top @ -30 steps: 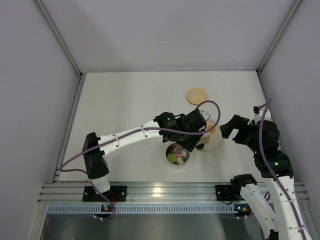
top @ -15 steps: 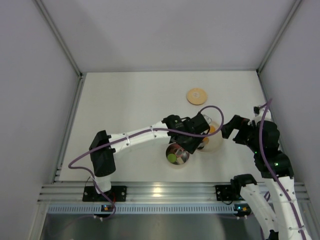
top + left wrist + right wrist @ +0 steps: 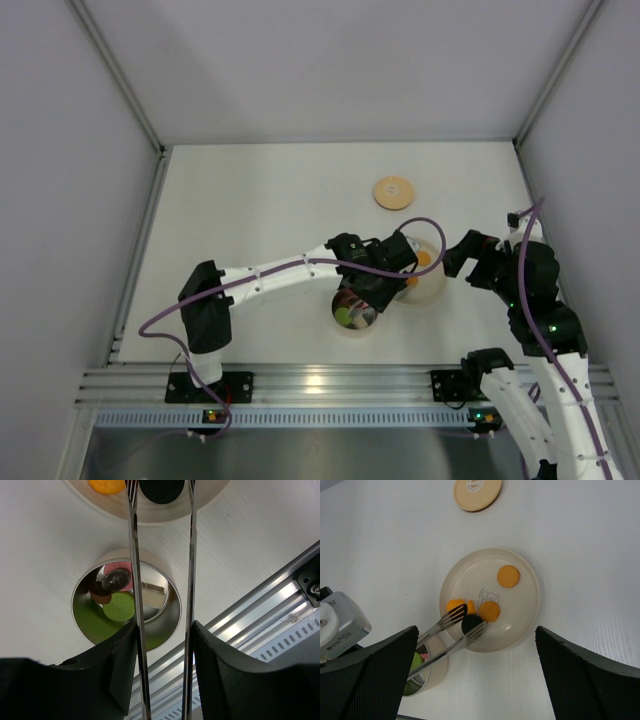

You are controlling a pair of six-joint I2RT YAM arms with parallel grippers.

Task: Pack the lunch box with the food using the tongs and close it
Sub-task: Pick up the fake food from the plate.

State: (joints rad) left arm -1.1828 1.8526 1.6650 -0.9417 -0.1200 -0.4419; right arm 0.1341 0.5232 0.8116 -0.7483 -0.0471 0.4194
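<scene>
My left gripper [image 3: 388, 268] [image 3: 164, 630] is shut on the tongs [image 3: 134, 570] [image 3: 445, 629]. Their two slim arms run out over the steel lunch box [image 3: 354, 310] [image 3: 160, 615] [image 3: 431, 676] to the cream plate [image 3: 432, 285] [image 3: 145, 517] [image 3: 527, 625]. The slotted tips stand apart on either side of a black round piece [image 3: 161, 489] [image 3: 471, 623]. Orange bits [image 3: 508, 576] [image 3: 106, 485] lie on the plate. A green ball [image 3: 119, 606] and dark and pink pieces lie in the lunch box. The tan lid [image 3: 393, 192] [image 3: 477, 491] lies flat behind the plate. My right gripper [image 3: 462, 256] [image 3: 476, 630] hangs open above the plate's right side, holding nothing.
An aluminium rail [image 3: 320, 385] [image 3: 260, 610] runs along the near table edge, just in front of the lunch box. White walls close in the table on the left, back and right. The right arm's column [image 3: 545, 330] rises at the near right.
The left arm has come down a little, bringing the tongs' tips onto the plate. Its grip on the tongs is unchanged. The right arm has stayed still.
</scene>
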